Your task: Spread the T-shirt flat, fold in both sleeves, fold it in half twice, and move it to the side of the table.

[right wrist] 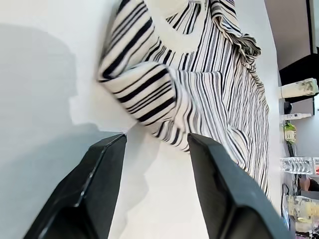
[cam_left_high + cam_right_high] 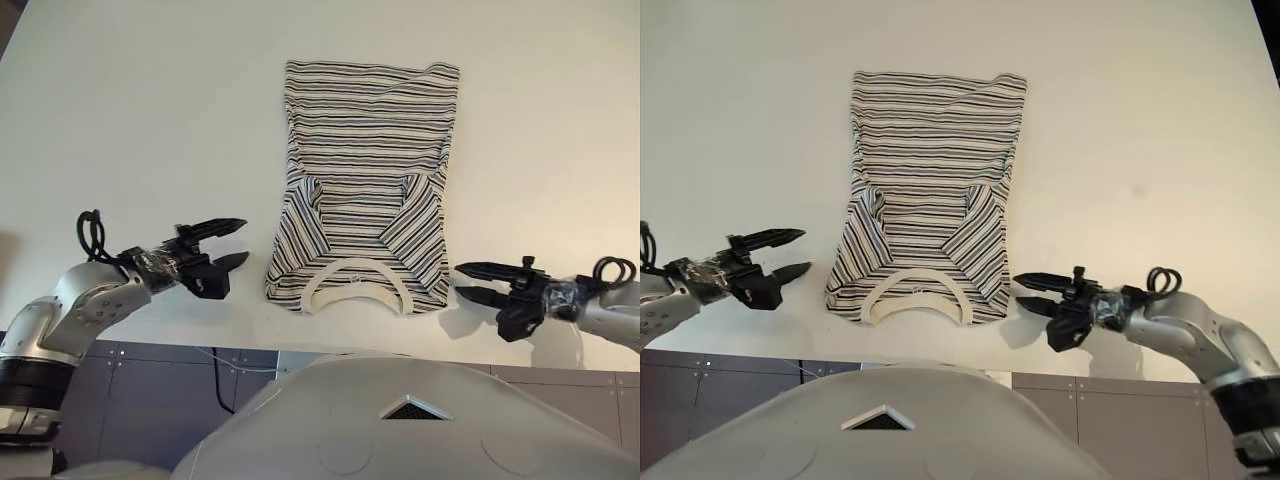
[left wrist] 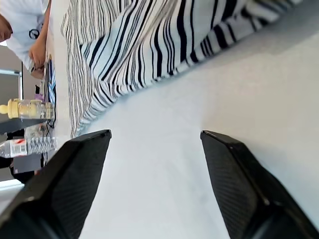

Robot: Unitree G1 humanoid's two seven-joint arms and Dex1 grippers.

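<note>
A black-and-white striped T-shirt (image 2: 365, 170) lies flat on the white table (image 2: 140, 120), its cream collar (image 2: 355, 285) at the near edge and both sleeves folded in over the chest. My left gripper (image 2: 238, 243) hovers open just left of the shirt's near left corner, fingers pointing toward it. On the other side my right gripper (image 2: 462, 281) is open too, its tips almost at the near right corner. In the wrist views the striped cloth (image 3: 149, 45) (image 1: 199, 84) lies just beyond each pair of open fingers (image 3: 70, 184) (image 1: 99, 179).
The table stretches wide and bare on both sides of the shirt and beyond its far hem (image 2: 370, 70). Its front edge (image 2: 240, 340) runs just under the collar. Bottles (image 3: 25, 107) stand far off in the room behind.
</note>
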